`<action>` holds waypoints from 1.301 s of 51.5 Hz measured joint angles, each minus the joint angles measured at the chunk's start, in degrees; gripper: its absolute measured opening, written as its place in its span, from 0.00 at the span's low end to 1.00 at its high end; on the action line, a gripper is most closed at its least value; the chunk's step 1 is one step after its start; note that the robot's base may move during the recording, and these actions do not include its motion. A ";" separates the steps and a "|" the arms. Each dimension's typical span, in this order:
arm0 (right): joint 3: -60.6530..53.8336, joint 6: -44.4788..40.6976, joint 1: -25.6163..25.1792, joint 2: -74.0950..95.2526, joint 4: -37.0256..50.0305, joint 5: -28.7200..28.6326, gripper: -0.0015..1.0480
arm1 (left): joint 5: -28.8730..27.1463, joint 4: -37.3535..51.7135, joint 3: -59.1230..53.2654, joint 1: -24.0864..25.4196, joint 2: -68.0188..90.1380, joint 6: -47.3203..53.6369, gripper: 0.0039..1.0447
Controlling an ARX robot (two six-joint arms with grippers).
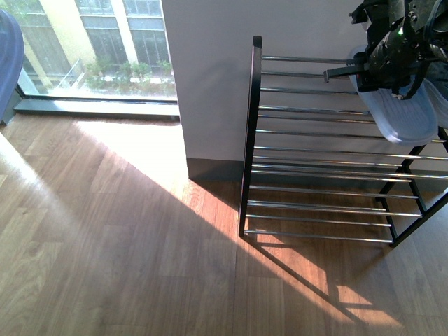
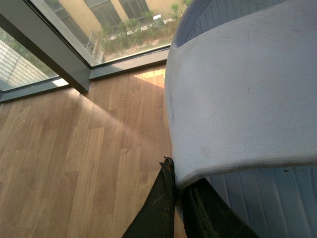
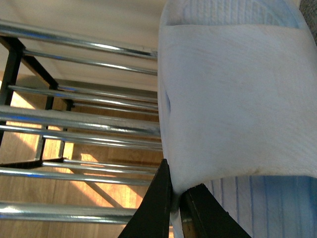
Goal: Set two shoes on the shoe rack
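Note:
In the front view, the shoe rack (image 1: pixel 315 150) with black uprights and chrome rods stands against the white wall at the right. My right gripper (image 1: pixel 381 68) hangs over its top tier, shut on the strap of a pale blue slide (image 1: pixel 395 112) whose sole tilts down toward the rods. The right wrist view shows that gripper (image 3: pixel 179 186) pinching the strap edge of the slide (image 3: pixel 233 99) above the rack rods (image 3: pixel 79 119). My left gripper (image 2: pixel 178 181) is shut on the strap of the other pale blue slide (image 2: pixel 237 94), held over the floor; that slide shows at the far left edge (image 1: pixel 8 63).
Wooden floor (image 1: pixel 126 238) spreads in front of the rack, with a sunlit patch. A floor-to-ceiling window (image 1: pixel 91 49) fills the back left, and a white wall corner (image 1: pixel 210 84) sits between window and rack. The rack's lower tiers hold nothing visible.

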 joint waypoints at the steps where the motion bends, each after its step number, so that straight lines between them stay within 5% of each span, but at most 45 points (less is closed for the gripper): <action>1: 0.59 0.20 0.09 0.24 -0.07 0.37 0.02 | 0.00 0.00 0.00 0.00 0.00 0.00 0.02; 25: 7.87 -0.87 0.68 4.98 0.31 6.56 0.02 | 0.00 0.00 0.00 0.00 0.00 0.00 0.02; 38: 6.01 -2.05 0.35 3.78 2.45 5.44 0.33 | 0.00 0.00 0.00 0.00 0.00 0.00 0.02; 54: -14.69 -2.84 -0.07 -13.88 15.28 -2.29 0.92 | 0.00 0.00 0.00 0.00 0.00 0.00 0.02; 67: -15.58 -6.49 -0.90 -12.22 18.69 0.37 0.91 | 0.00 0.00 0.00 0.00 0.00 0.00 0.02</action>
